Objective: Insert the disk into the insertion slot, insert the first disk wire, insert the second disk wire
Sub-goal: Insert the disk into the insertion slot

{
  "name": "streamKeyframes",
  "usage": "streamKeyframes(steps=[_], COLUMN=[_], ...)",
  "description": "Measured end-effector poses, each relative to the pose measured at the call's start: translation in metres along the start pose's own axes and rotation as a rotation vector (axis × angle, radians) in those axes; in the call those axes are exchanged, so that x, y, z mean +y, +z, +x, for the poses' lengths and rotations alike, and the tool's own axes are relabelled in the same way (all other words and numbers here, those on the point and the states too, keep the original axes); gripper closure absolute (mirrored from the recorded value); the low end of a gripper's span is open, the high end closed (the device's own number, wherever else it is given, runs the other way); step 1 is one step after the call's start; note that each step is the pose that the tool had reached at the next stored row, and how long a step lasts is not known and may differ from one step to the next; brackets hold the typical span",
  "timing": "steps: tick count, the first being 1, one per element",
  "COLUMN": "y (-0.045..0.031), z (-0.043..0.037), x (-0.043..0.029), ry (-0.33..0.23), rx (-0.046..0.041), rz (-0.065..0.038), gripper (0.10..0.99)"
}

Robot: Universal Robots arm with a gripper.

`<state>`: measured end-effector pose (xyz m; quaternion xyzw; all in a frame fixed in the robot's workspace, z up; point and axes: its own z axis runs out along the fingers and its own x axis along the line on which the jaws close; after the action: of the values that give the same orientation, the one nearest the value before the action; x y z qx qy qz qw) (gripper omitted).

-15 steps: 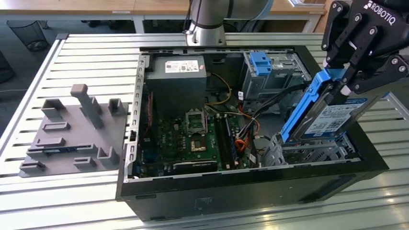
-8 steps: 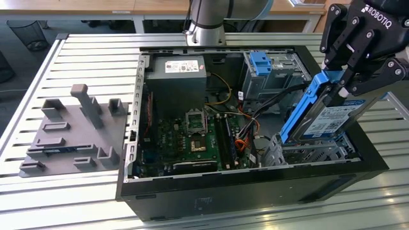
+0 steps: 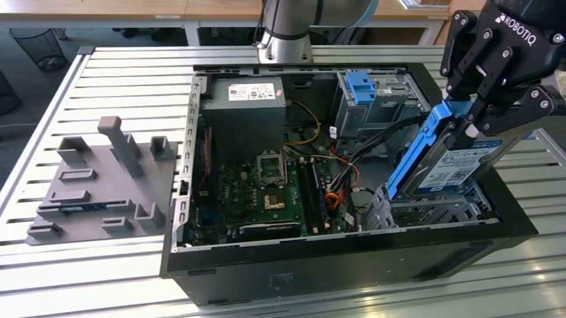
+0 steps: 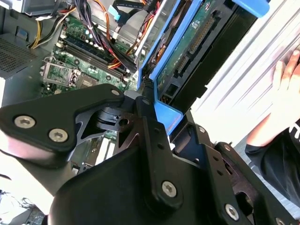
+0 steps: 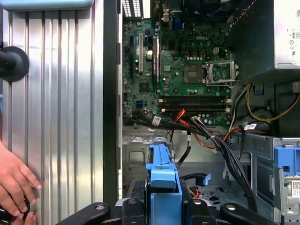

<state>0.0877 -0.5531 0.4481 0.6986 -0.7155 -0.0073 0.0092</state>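
Note:
My gripper (image 3: pixel 484 129) is shut on the disk (image 3: pixel 451 165), a silver drive with a white-and-blue label in a bright blue caddy. It holds the disk by its upper end, tilted steeply, at the exterior view's right side of the open computer case. The disk's lower end reaches down to the insertion slot (image 3: pixel 425 209), a perforated silver cage in the case's near right corner. In the second wrist view the disk (image 4: pixel 185 49) shows its green circuit board between the black fingers (image 4: pixel 150 117). The first wrist view shows the caddy's blue edge (image 5: pixel 162 180) rising from my gripper (image 5: pixel 162 212).
A taller grey cage with a blue latch (image 3: pixel 372 99) stands behind the slot. Loose cables (image 3: pixel 354 169) run between them over the motherboard (image 3: pixel 265 192). A grey fixture plate (image 3: pixel 97 185) lies on the slatted table at the exterior view's left. A person's hand (image 5: pixel 14 183) rests beside the case.

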Motion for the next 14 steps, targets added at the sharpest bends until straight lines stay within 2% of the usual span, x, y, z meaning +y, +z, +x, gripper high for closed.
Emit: streamKeyframes(steps=[14], y=[0.0072], z=[-0.0037], x=[-0.0001], ry=[0.000], rx=[-0.0001], rz=[0.000], gripper=[0.722])
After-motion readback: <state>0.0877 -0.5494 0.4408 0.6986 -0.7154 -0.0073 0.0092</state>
